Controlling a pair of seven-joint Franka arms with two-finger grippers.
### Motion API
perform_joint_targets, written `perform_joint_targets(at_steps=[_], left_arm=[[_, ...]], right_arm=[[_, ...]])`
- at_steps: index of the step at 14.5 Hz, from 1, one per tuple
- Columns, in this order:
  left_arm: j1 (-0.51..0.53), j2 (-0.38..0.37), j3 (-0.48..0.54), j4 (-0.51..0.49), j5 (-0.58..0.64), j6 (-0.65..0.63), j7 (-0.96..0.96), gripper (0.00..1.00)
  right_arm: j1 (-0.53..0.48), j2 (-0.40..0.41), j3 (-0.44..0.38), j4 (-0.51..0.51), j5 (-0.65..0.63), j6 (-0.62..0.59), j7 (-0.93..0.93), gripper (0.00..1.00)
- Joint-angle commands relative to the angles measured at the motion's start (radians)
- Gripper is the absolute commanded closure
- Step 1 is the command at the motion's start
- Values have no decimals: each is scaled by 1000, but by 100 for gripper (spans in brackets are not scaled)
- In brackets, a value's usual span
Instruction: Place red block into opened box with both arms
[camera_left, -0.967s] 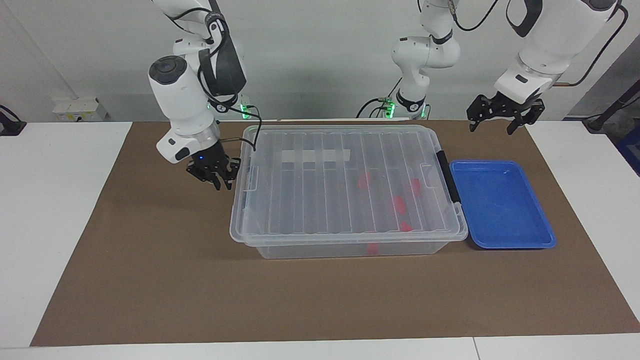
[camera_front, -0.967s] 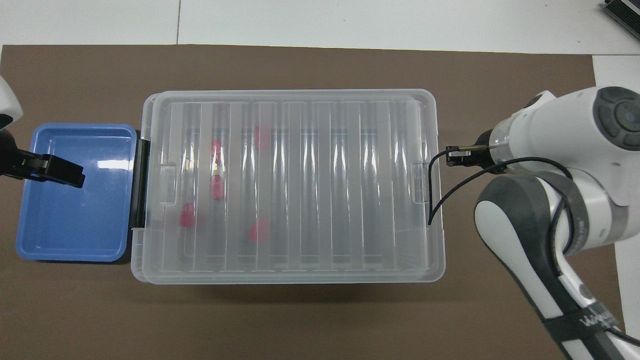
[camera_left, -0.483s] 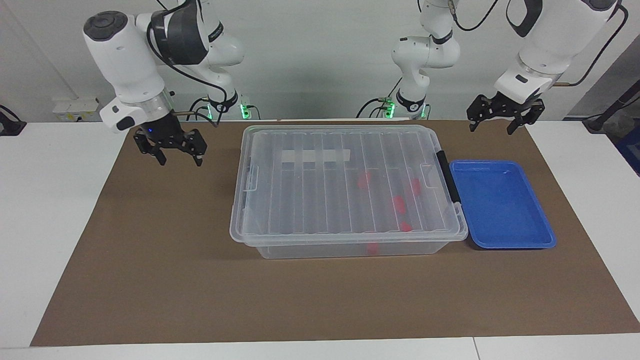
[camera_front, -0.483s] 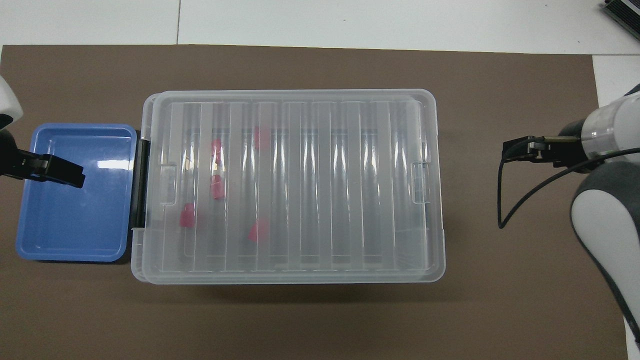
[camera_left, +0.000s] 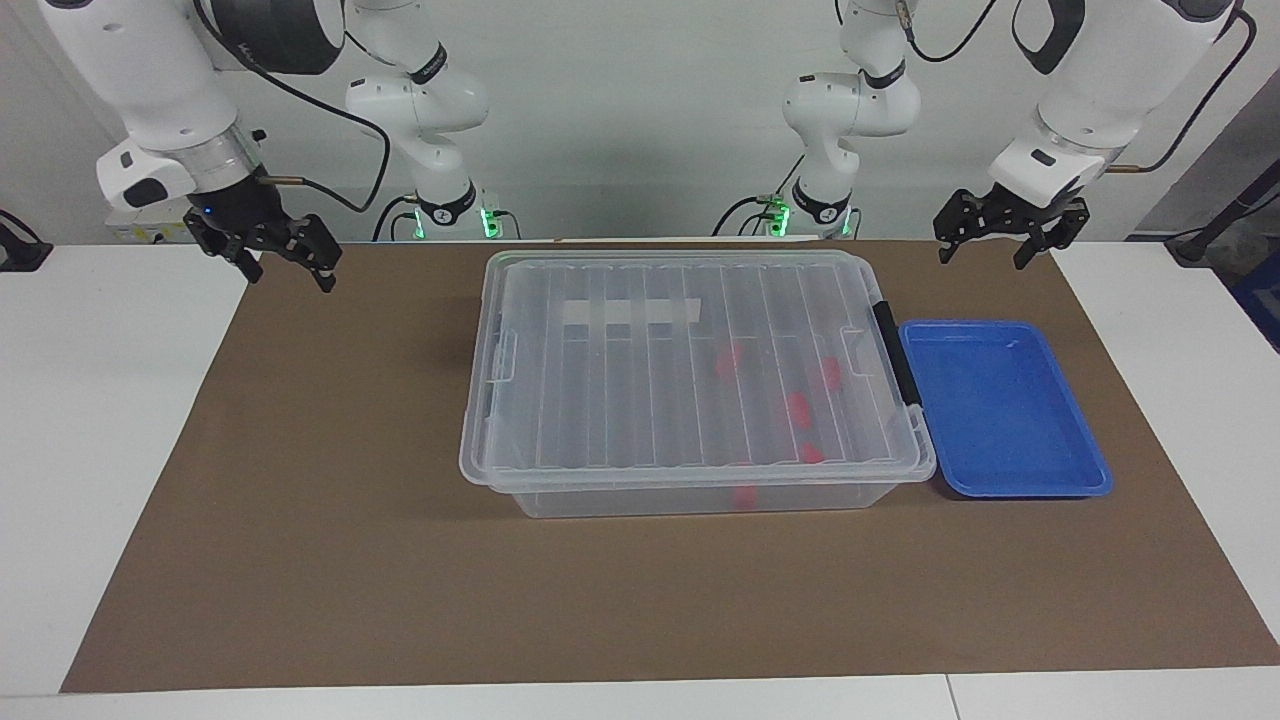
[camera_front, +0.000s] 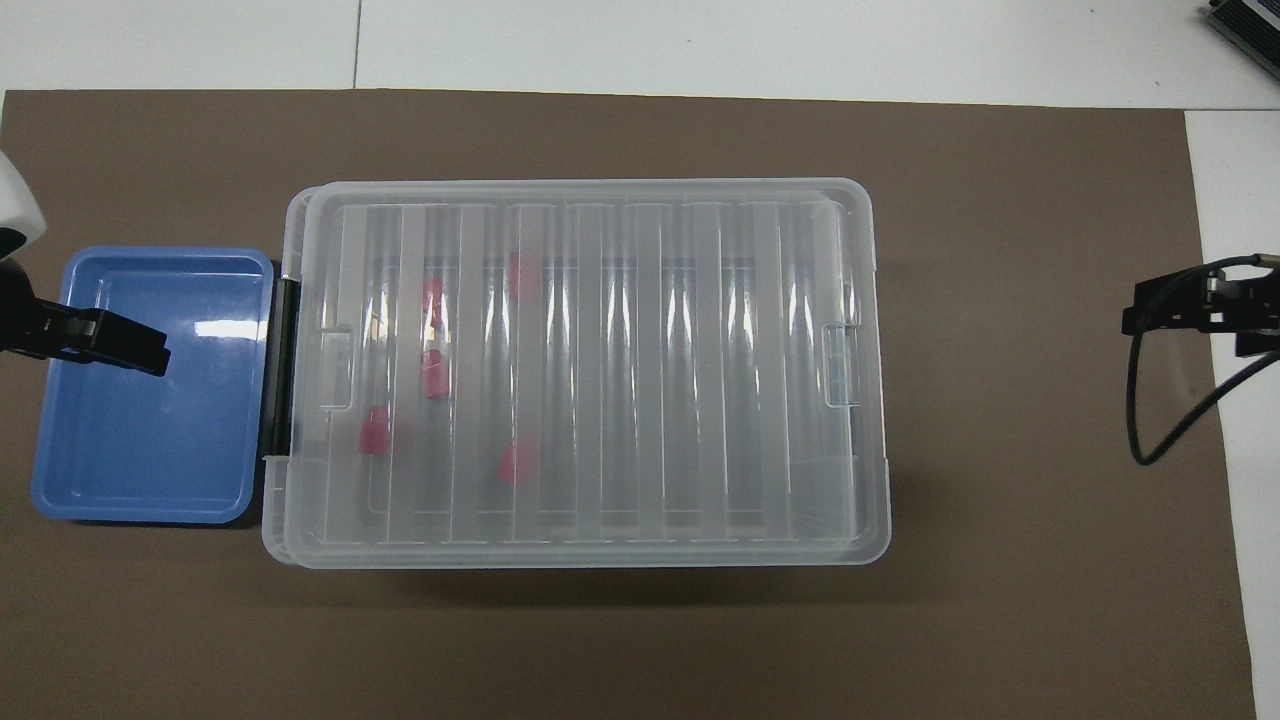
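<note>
With both arms up and clear of the load, I see the box (camera_left: 690, 380) sitting mid-mat with its ribbed clear lid (camera_front: 580, 365) down flat on top. The black latch handle (camera_left: 897, 352) is on the end toward the left arm, touching the blue tray (camera_left: 1005, 410) beside it.

Red blocks are inside the box, visible through the lid, five that I can count from overhead, all in the half toward the left arm's end. One red block (camera_front: 374, 431) lies closest to the latch end; another (camera_front: 517, 463) sits closer to the robots' side wall. Through the front wall in the facing view I also catch one low down (camera_left: 744, 497).

The right gripper (camera_left: 268, 250) hangs in the air over the mat at the right arm's end, well apart from the box, fingers spread wide, holding nothing. A black cable (camera_front: 1165, 400) loops down from its wrist.

The left gripper (camera_left: 1005, 232) hovers over the tray, fingers also apart, empty. From overhead only its dark tip (camera_front: 95, 340) shows over the tray.

Brown mat (camera_left: 330, 560) covers the white table (camera_left: 100, 400).
</note>
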Motion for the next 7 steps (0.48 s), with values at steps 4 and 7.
perform_joint_targets(at_steps=[4,7], left_arm=[[-5,-20,2,-15,21,-8,-8,0],[-5,-20,2,-15,21,-8,-8,0]], right_arm=[[3,18,-21,20,30,-27,-20,0],[3,28,-14,49,29,-95,-23,0]])
